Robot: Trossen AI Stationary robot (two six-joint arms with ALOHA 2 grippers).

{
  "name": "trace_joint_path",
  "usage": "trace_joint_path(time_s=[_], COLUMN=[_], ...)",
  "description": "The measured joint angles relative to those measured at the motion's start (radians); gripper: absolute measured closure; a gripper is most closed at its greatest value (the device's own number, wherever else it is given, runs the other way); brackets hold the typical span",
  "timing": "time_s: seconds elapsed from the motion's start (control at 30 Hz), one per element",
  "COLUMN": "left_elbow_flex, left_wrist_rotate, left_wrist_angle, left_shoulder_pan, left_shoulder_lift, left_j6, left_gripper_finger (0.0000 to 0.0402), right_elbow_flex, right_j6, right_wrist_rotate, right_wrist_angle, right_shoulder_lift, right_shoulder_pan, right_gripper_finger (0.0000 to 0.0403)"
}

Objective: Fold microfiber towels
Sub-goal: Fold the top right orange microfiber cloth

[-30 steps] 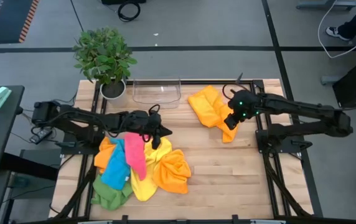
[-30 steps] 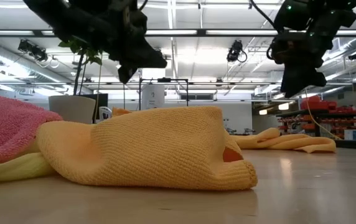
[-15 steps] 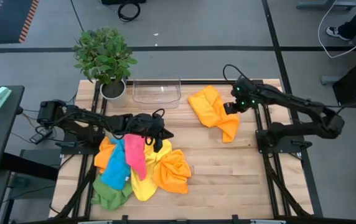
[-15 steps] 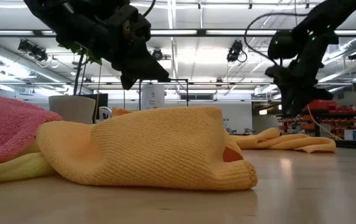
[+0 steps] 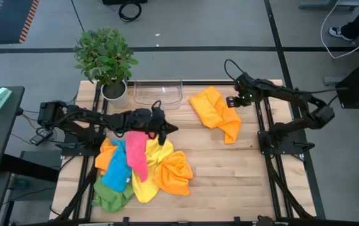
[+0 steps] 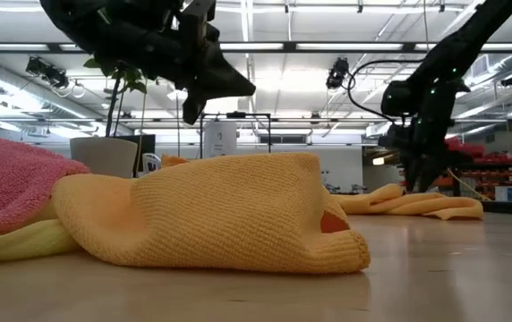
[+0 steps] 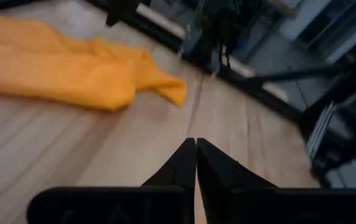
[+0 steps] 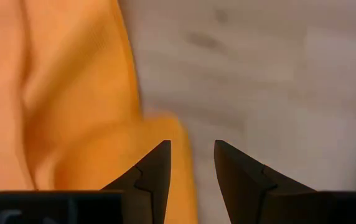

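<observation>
I see grey floor [image 5: 186, 28] around the wooden table [image 5: 230, 169], black cable coil [image 5: 130, 9] at the far edge, hazard-striped mat [image 5: 10, 19] in the corner. Potted plant [image 5: 106, 59] sits on the table corner. Level view: ceiling strip lights [image 6: 328, 46], red shelving [image 6: 471, 152] far right.

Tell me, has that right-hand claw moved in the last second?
Yes. The right gripper has pulled back toward the table's far edge, from the orange towel's near end up alongside its far part.

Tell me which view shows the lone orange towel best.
The high view: the whole lone orange towel shows, crumpled beside the right hand. The low view gives only a distant flat sliver, the left wrist view a slanted stretch, the right wrist view a close patch.
</observation>
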Motion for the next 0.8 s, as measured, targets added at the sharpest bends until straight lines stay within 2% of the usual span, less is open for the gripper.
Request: trace_joint_path(time_s=[0.17,0.37,0.63,0.8], left_elbow_flex=[0.000,0.000,0.000,0.000], left_wrist_rotate=[0.000,-0.007,-0.110,-0.156], left_wrist_angle=[0.035,0.039,0.038,0.038], left_shoulder_pan=[0.026,0.043,0.042,0.042], left_shoulder_lift=[0.000,0.000,0.000,0.000], left_j6=[-0.037,-0.131,-0.199,-0.241], left_gripper_finger=[0.0385,0.0393,0.0376,0.0387], right_elbow_flex=[0.000,0.005,0.004,0.005], right_j6=[-0.054,-0.135,-0.183,-0.259], right_wrist_rotate=[-0.033,-0.007,0.066,0.059], right_wrist_angle=[0.148,0.137,0.131,0.105], right_shoulder_lift=[0.085,0.123,0.174,0.169], right_shoulder_pan=[-0.003,0.048,0.111,0.115], right_gripper_finger=[0.0272,0.0272,0.0273,0.0297])
